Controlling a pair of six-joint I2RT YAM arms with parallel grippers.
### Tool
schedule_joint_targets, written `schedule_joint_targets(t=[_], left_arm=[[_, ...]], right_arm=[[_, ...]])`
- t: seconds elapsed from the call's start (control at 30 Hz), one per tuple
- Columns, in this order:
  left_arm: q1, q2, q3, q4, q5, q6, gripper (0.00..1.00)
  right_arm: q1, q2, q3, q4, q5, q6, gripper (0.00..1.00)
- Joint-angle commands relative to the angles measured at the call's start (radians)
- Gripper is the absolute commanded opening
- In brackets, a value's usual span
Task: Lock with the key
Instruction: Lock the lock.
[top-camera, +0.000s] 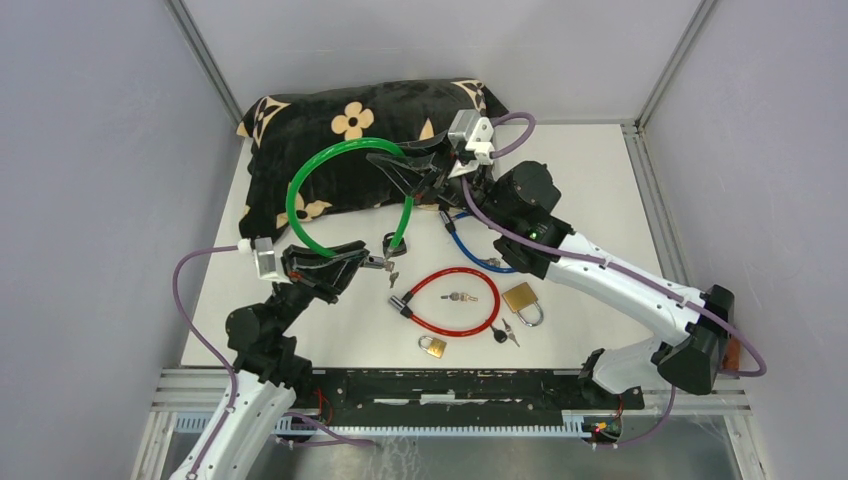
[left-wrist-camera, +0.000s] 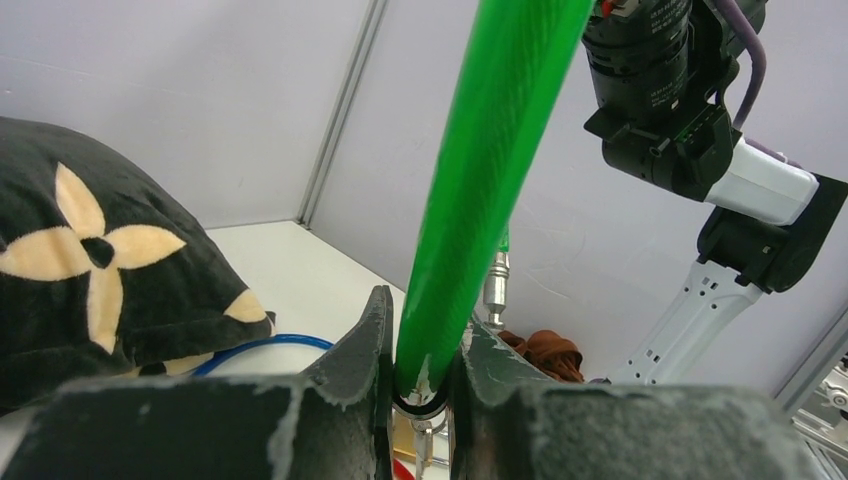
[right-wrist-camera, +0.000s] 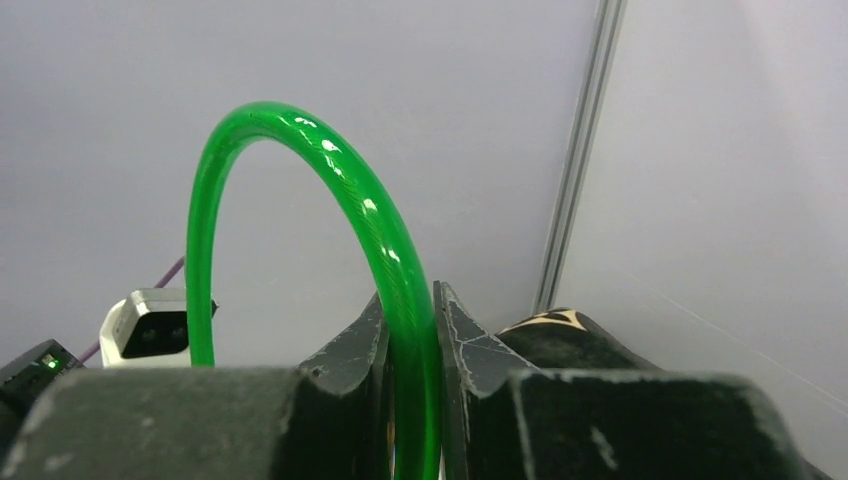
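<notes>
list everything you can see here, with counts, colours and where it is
black plush pillow with cream flowers: one, back left of the table
green cable lock: one, arched in the air, held by both grippers
blue cable lock: one, on the table under the right arm
red cable lock: one, looped flat, near centre
brass padlocks: two, gold, larger right of the red loop, smaller in front of it
key bunches: three, silver inside the red loop, black-headed beside the larger padlock, another near the left gripper
white table: one
left gripper: black, shut on the green cable lock
right gripper: black, shut on the green cable lock
</notes>
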Motion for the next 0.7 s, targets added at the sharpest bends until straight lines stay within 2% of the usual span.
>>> schedule_joint_targets(t=[0.0,0.07,0.2,0.23,0.33,0.47,0.57,0.67], left_arm=[[0.004,0.007,-0.018,0.010,-0.027,-0.057,0.02],[0.004,0.009,-0.011,0.010,-0.038,-0.065,0.02],[0.005,0.005,0.023,0.006,-0.033,-0.022,0.02],[0.004,-0.002,0.036,-0.007,-0.032,0.005,0.02],[0.004,-0.011,0.071,-0.019,-0.058,0.066,0.02],[0.004,-0.006,0.094,-0.004,-0.042,0.173,0.02],[0.005,-0.009,0.119,-0.016,-0.046,0.245,0.02],[0.004,-0.005,0.138,-0.017,-0.026,0.255,0.02]], right_arm=[[0.023,0.006,-0.010,0.298,0.039,0.098,0.00],[0.033,0.014,-0.026,0.314,0.050,0.097,0.00],[0.034,0.004,-0.060,0.226,0.019,0.057,0.01],[0.034,-0.015,-0.081,0.210,0.003,0.033,0.09],[0.026,-0.069,-0.155,0.144,-0.066,-0.033,0.23],[-0.010,-0.128,-0.231,0.093,-0.274,-0.100,0.41],[-0.056,-0.167,-0.294,0.116,-0.410,-0.119,0.49],[-0.107,-0.179,-0.316,0.114,-0.548,-0.120,0.57]])
